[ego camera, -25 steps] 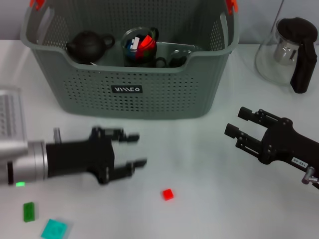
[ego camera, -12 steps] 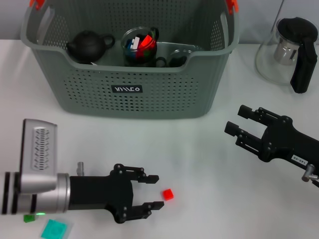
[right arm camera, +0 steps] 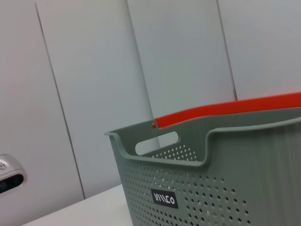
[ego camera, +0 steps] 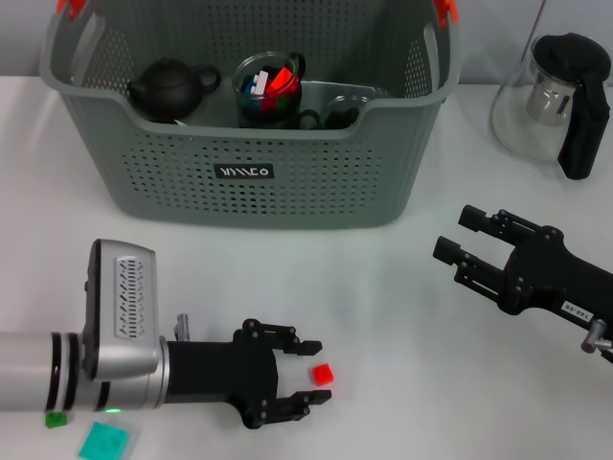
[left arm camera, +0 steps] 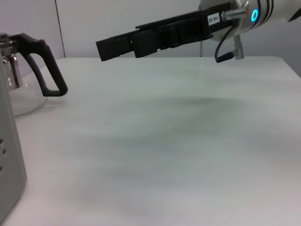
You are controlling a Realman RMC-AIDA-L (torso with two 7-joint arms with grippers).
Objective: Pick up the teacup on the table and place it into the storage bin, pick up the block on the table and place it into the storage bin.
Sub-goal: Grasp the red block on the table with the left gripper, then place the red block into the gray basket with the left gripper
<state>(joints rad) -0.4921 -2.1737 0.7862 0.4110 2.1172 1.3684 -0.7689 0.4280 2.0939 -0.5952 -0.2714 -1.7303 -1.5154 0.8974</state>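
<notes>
The block (ego camera: pixel 323 374) is small and red and lies on the white table near the front edge. My left gripper (ego camera: pixel 312 372) is open, low over the table, with its fingertips on either side of the block. The storage bin (ego camera: pixel 244 172) stands at the back, grey-green and perforated, and it also fills the lower right of the right wrist view (right arm camera: pixel 225 188). Inside it a glass teacup (ego camera: pixel 268 91) holds coloured pieces. My right gripper (ego camera: pixel 454 235) hovers open and empty at the right; the left wrist view shows it farther off (left arm camera: pixel 101 47). That view does not show the block.
A black teapot (ego camera: pixel 168 88) and other glassware sit in the bin. A glass pitcher (ego camera: pixel 560 96) with a black handle stands at the back right. A green block (ego camera: pixel 55 419) and a teal block (ego camera: pixel 103 443) lie at the front left, beside my left arm.
My left arm has swung toward the table's front edge and reached right, bringing its open fingers up to the red block. The right arm has not moved.
</notes>
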